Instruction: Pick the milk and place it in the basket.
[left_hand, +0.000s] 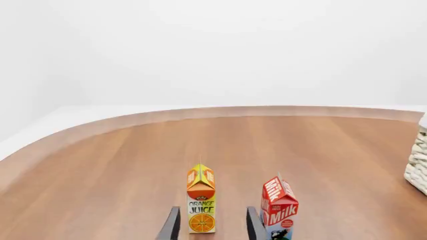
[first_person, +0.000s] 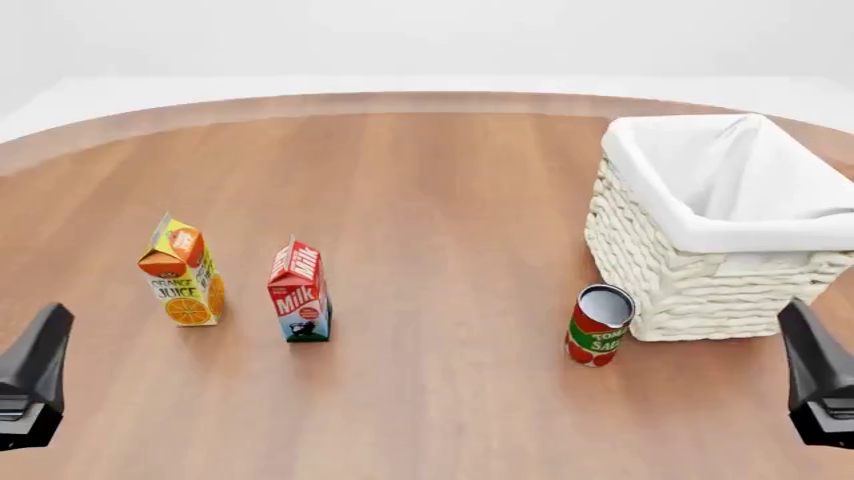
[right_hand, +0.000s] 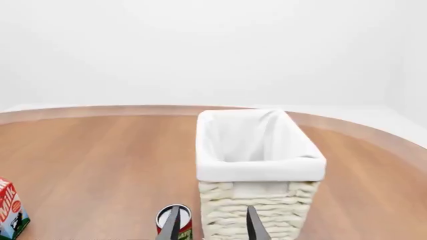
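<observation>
Left gripper (left_hand: 209, 225) gapes before "ORANGE JUICE" carton (left_hand: 201, 206), beside "Milk" carton (left_hand: 278, 208).

Milk (first_person: 299, 292) stands right of juice carton (first_person: 182, 273), basket (first_person: 721, 225) far right.

2 cartons: milk (first_person: 299, 292), juice (first_person: 180, 273); 1 can (first_person: 599, 325); 1 basket (first_person: 694, 275)
</observation>
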